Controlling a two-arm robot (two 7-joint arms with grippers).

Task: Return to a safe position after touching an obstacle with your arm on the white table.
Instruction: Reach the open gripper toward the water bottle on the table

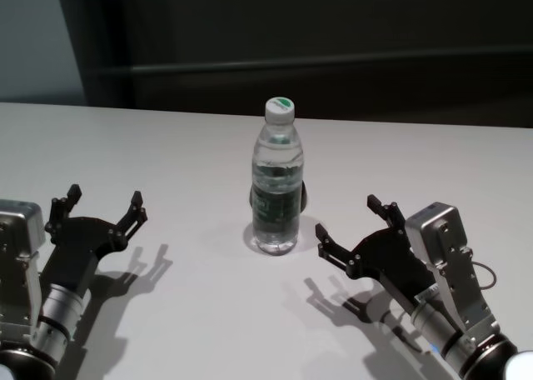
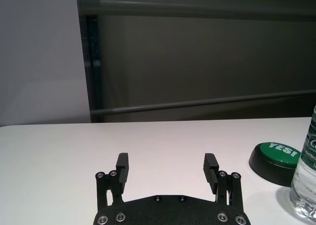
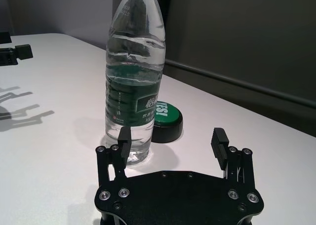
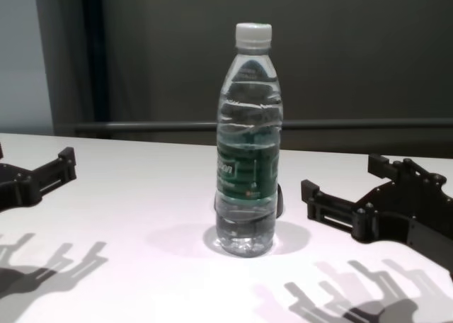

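Tools sit nearest, low over the broad plain white worktop (image 1: 191, 313), both spread wide w/ nothing held: right tool (image 1: 358, 226) and left tool (image 1: 104, 203). Between them, a bit further out, stands the tall clear plastic water bottle w/ white screw cap and dark green label band (image 1: 276, 180), upright, long axis vertical. Right tool is the nearer one, bottle lying ahead and to its left, close but apart. Left is well apart. Just behind the bottle: low black-and-green round disc (image 3: 165, 119). Safe retreat for the right arm, I'd judge, is back and away to the right.
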